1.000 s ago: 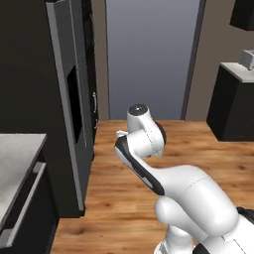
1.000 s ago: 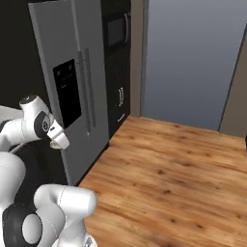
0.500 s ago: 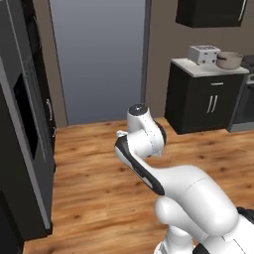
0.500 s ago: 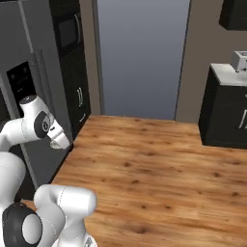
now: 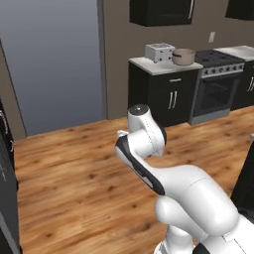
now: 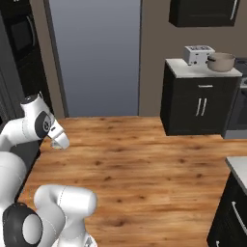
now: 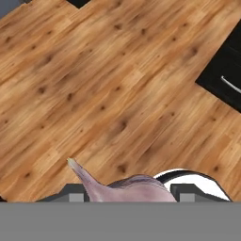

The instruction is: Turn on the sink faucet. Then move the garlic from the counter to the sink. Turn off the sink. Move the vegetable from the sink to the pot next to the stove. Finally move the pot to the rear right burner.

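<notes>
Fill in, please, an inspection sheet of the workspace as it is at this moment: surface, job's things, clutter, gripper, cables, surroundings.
Surface: wooden floor under the hand; light counter on a black cabinet.
Job's things: garlic, pale purple, between the fingertips; pot upright on the counter, next to the stove.
Clutter: toaster on the same counter, close beside the pot.
Gripper: gripper closed on the garlic, over the floor.
Cables: nothing seen.
Surroundings: grey doorway, black wall cabinets, a dark tall unit at the left.
</notes>
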